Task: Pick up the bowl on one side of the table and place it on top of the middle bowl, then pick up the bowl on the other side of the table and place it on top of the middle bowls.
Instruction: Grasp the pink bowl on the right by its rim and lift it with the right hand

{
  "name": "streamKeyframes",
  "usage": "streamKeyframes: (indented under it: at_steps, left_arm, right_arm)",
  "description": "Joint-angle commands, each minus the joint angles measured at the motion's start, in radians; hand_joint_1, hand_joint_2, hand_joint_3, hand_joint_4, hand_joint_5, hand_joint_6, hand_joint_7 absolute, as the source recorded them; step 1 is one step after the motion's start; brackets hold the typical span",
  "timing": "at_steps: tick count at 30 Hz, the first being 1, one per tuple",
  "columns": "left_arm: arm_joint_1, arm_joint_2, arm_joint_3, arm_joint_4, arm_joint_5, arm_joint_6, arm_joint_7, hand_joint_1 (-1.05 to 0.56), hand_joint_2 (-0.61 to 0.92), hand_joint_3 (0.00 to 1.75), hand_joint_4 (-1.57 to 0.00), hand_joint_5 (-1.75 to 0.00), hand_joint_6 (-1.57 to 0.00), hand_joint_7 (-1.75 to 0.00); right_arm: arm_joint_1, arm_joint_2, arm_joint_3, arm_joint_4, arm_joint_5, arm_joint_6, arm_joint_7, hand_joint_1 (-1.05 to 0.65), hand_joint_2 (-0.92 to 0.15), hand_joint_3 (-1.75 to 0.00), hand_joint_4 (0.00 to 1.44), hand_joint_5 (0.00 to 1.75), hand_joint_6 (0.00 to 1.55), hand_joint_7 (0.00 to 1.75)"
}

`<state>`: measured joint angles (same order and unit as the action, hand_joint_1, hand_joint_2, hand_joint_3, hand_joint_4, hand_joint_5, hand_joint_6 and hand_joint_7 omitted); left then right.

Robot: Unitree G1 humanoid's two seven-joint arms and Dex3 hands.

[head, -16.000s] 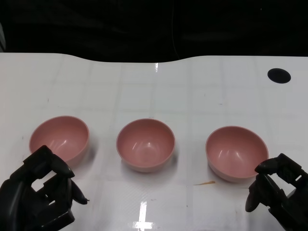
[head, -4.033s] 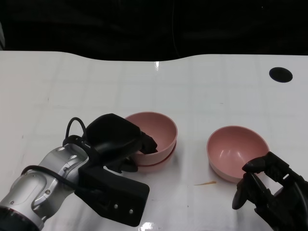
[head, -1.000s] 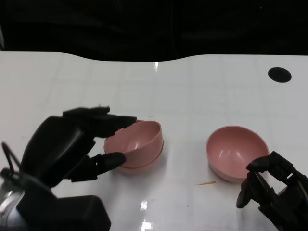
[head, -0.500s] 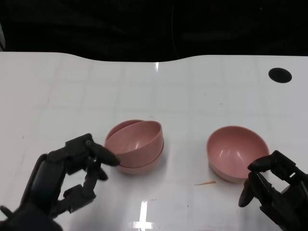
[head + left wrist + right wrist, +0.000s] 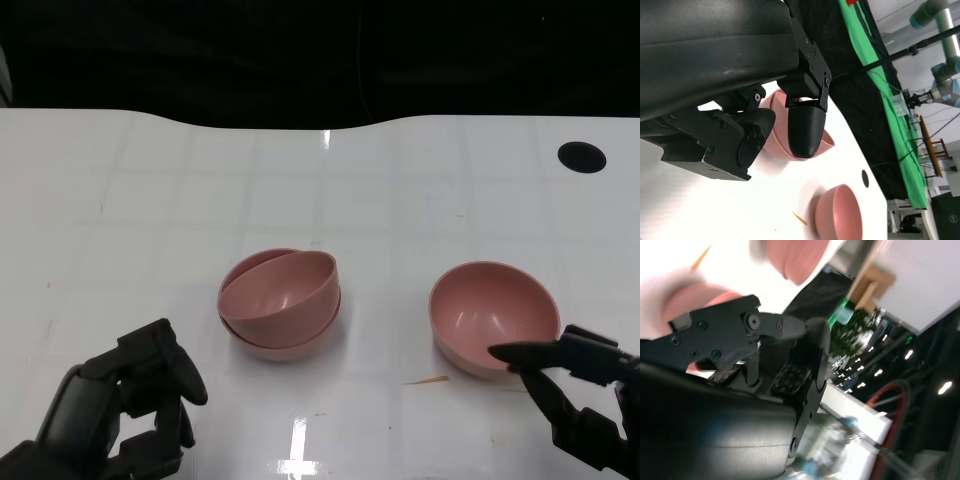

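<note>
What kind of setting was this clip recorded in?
Most likely a robotics lab or test room. The bowls sit on a plain white table, a black backdrop hangs behind it, and a separate robot arm stands in the background.

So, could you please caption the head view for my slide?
Two nested bowls mid-table; right hand open beside the third bowl.

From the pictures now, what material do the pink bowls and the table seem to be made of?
Stacked bowls and right bowl: probably matte plastic or melamine, with an even pink colour and soft highlights. Table: glossy white surface, perhaps laminate, since it mirrors the lamps.
</note>
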<state>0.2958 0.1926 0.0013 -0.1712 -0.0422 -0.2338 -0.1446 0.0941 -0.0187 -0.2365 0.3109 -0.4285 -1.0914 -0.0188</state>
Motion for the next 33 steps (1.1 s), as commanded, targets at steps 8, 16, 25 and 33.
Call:
streamKeyframes:
  at_steps: [8,16,25,33]
  left_arm:
    - [-0.016,0.015,0.033,0.053,-0.018,-0.016,-0.045,0.16,0.57,1.28,-0.77,-1.75,-0.63,-1.75]
    - [-0.025,0.016,0.055,0.063,-0.050,-0.015,-0.078,0.15,0.59,1.28,-0.77,-1.75,-0.63,-1.75]
    - [-0.023,0.010,0.086,0.013,-0.155,0.085,-0.116,0.19,0.64,1.35,-0.85,-1.75,-0.64,-1.75]
    - [-0.021,0.010,0.098,-0.015,-0.190,0.144,-0.118,0.18,0.66,1.30,-0.87,-1.75,-0.67,-1.75]
  right_arm:
    - [0.046,-0.102,0.095,-0.280,-0.361,0.296,-0.058,-0.67,-0.92,-0.32,0.31,0.00,0.31,0.00]
    - [-0.029,-0.188,0.227,-0.300,-0.473,0.552,-0.051,-0.77,-0.92,-0.19,0.29,0.01,0.29,0.01]
    - [-0.129,-0.267,0.350,-0.229,-0.479,0.707,-0.066,-0.77,-0.92,-0.10,0.28,0.01,0.30,0.01]
    - [-0.172,-0.309,0.411,-0.183,-0.465,0.758,-0.093,-0.79,-0.92,-0.11,0.28,0.00,0.29,0.00]
